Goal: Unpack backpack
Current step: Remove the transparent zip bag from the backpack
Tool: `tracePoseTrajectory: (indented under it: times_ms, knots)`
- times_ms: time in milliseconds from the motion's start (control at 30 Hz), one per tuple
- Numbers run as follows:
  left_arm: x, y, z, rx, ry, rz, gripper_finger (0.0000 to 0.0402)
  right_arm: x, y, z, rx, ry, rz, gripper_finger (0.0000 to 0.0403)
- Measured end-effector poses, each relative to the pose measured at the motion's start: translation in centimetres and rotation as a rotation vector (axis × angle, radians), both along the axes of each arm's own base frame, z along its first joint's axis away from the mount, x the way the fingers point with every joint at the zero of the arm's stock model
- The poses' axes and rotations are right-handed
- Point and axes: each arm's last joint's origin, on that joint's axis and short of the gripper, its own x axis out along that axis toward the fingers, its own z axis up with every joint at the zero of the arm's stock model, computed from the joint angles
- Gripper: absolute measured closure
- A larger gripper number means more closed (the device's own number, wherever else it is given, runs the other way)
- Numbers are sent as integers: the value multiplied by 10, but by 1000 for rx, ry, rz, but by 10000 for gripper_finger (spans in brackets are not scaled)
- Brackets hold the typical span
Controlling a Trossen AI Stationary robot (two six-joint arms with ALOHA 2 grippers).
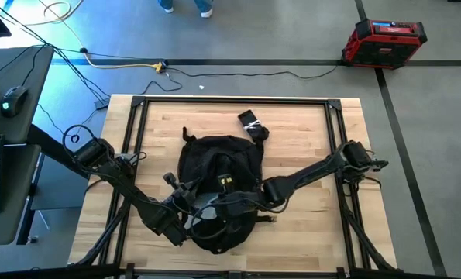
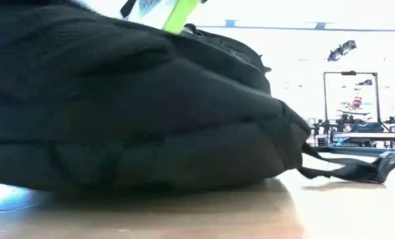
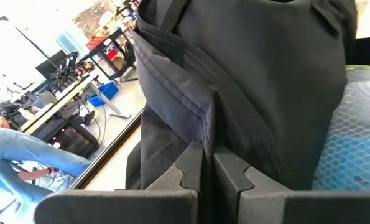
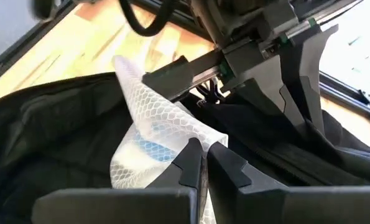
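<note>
The black backpack [image 1: 218,190] lies on the wooden table's middle, toward the near edge, and fills the low view [image 2: 131,113]. My left gripper [image 3: 208,158] is shut on its fabric at the near left. My right gripper [image 4: 204,152], reaching in from the right, is shut on a white mesh pouch [image 4: 150,140] with something blue inside. The pouch sticks up out of the backpack's opening. It also shows in the left wrist view [image 3: 352,137]. A yellow-green piece [image 1: 226,182] shows at the opening. My left gripper pinches a raised fold of the backpack's black fabric [image 3: 206,127] between its two fingers, below the zip line [image 3: 166,34]. The fingers come nearly level from the table's near left. The backpack's underside stays on the table. My right gripper pinches the white mesh pouch at its edge [image 4: 194,134] between its two fingers, slanting down from the table's right. The pouch stands up above the black fabric, its far corner [image 4: 119,65] free. Its lower part is hidden inside the backpack.
A small black item with a white label [image 1: 252,124] lies just beyond the backpack's far side. A black frame [image 1: 137,116] runs round the table's edges. A strap [image 2: 356,169] trails from the backpack across the wood. A red case [image 1: 383,43] stands on the floor.
</note>
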Motion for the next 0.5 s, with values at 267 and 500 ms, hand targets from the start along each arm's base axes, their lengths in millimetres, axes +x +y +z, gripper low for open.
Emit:
tracePoseTrajectory:
  times_ms: [267,500]
  knots:
    - [0,7,-1,-19,67,26,401,-51,42,56,38,-40,314,403]
    - [-7,19,-1,-12,88,90,401,-103,61,102,-78,-144,299,403]
